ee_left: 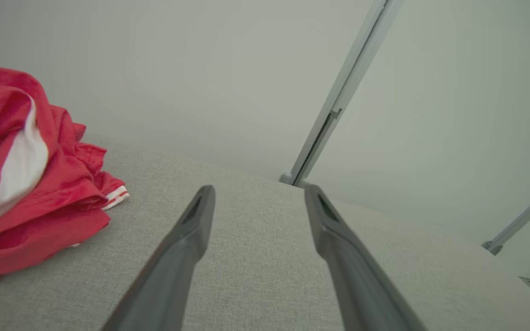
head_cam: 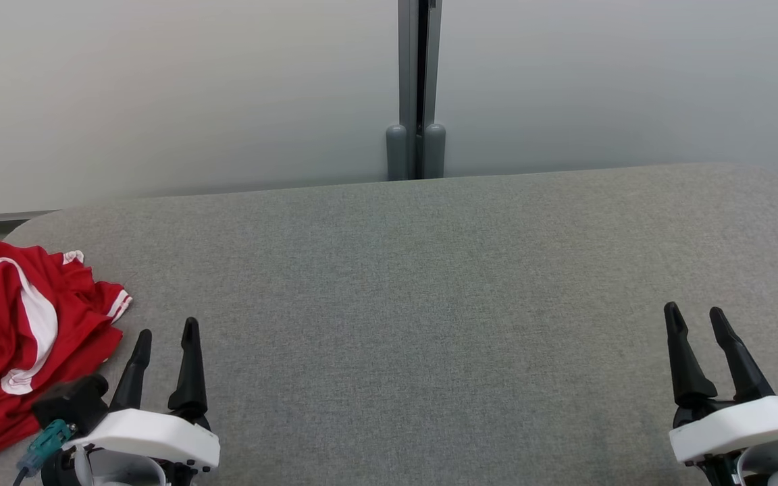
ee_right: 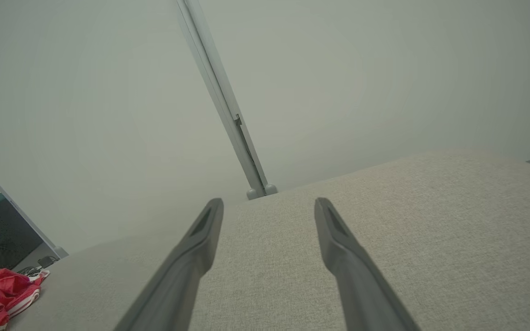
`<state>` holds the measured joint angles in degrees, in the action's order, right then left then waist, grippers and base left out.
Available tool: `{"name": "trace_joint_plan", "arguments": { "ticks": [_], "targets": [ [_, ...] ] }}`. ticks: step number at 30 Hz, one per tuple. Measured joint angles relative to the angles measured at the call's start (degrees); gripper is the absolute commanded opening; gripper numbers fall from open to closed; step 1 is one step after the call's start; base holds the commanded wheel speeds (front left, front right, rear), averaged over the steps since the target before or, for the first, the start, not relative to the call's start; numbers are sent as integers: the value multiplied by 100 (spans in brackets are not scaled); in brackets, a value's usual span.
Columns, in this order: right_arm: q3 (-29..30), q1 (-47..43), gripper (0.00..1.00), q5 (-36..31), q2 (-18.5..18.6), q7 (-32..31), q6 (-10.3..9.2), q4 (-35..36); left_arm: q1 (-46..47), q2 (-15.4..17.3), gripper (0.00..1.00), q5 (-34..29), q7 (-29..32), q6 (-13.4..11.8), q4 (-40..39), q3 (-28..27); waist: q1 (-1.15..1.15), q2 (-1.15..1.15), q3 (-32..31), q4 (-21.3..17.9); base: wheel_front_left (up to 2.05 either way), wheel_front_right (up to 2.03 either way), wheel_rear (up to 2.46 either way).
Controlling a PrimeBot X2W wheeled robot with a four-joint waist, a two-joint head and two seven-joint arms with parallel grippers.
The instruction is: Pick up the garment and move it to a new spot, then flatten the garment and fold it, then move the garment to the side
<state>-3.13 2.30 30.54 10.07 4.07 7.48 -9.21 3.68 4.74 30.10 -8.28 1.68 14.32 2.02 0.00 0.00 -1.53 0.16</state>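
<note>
At the left end of the grey fabric worktop (head_cam: 429,304) lies the garment (head_cam: 17,344), a red shirt with white stripes. It is crumpled in a loose heap that reaches the worktop's left edge. One striped cuff sticks out toward the middle.

Just to its right, low in the head view, is the left pincer (head_cam: 167,329). Its two dark fingers are spread wide, point away from the robot and hold nothing. In the left wrist view a strip of bare fabric lies between the nearer finger and the red cloth, so the two are near but apart.

The right pincer (head_cam: 694,310) is well apart at the lower right, over bare worktop. Its fingers are also spread wide and empty. In its wrist view the garment is a small red patch at the lower left, far from the fingers.

Behind the worktop stands a pale wall (head_cam: 193,101) with a grey post (head_cam: 417,88) at its middle.
</note>
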Motion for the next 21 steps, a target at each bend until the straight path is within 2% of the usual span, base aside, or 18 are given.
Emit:
{"name": "trace_joint_plan", "arguments": {
  "ticks": [21],
  "targets": [
    [-159,-118,100,-867,-9,202,0,-93,-1,68,100,-1060,-291,-118,254,107,0,0,-42,21,0,0,0]
  ]
}}
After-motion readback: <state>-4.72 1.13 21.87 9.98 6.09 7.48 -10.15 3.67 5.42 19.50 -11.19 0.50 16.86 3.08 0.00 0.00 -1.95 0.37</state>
